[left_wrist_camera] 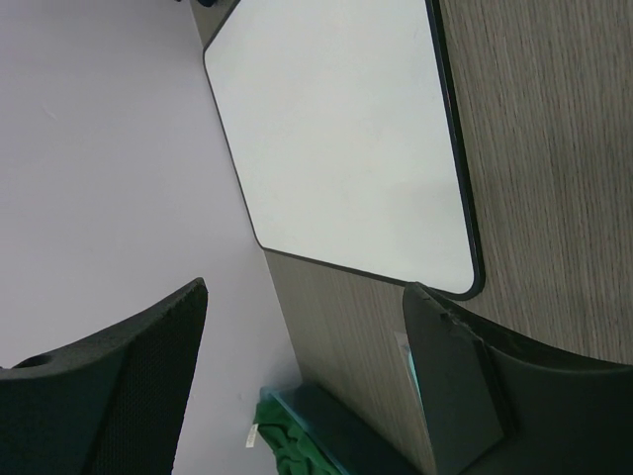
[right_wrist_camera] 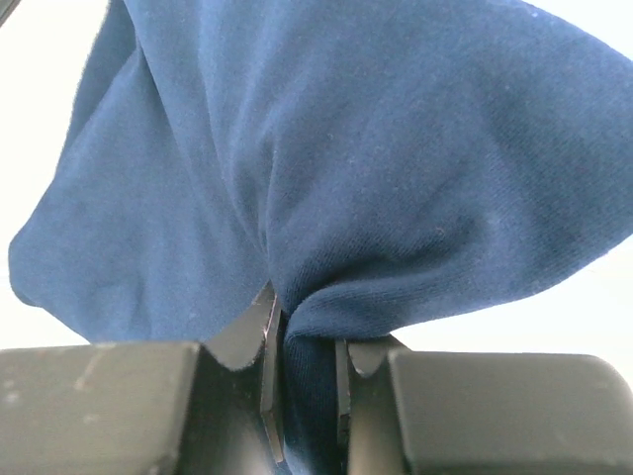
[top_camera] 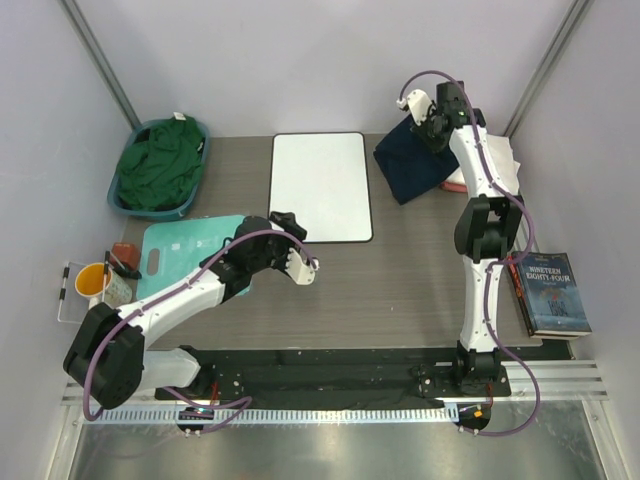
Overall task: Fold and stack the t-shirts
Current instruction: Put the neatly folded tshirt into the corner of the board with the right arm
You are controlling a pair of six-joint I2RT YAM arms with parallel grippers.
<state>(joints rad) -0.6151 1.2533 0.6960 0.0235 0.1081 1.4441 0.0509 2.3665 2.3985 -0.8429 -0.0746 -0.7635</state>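
Note:
The dark navy t-shirt (top_camera: 412, 160) hangs bunched from my right gripper (top_camera: 428, 125) at the back right, above the table. In the right wrist view the right gripper (right_wrist_camera: 302, 346) is shut on a fold of the navy t-shirt (right_wrist_camera: 346, 148). A strip of the salmon-pink t-shirt (top_camera: 456, 186) and the cream-white t-shirt (top_camera: 506, 158) lie under and beside that arm. The dark green t-shirt (top_camera: 160, 165) lies crumpled in a teal basket (top_camera: 196, 190); it also shows in the left wrist view (left_wrist_camera: 287, 440). My left gripper (top_camera: 302, 264) is open and empty over the table, as the left wrist view (left_wrist_camera: 305, 297) shows.
The white rounded board (top_camera: 320, 185) lies at the back middle; it also shows in the left wrist view (left_wrist_camera: 346, 129). A flat teal mat (top_camera: 185, 250) lies under the left arm. An orange cup (top_camera: 92, 280) stands at the left edge. Books (top_camera: 550, 295) lie at the right edge.

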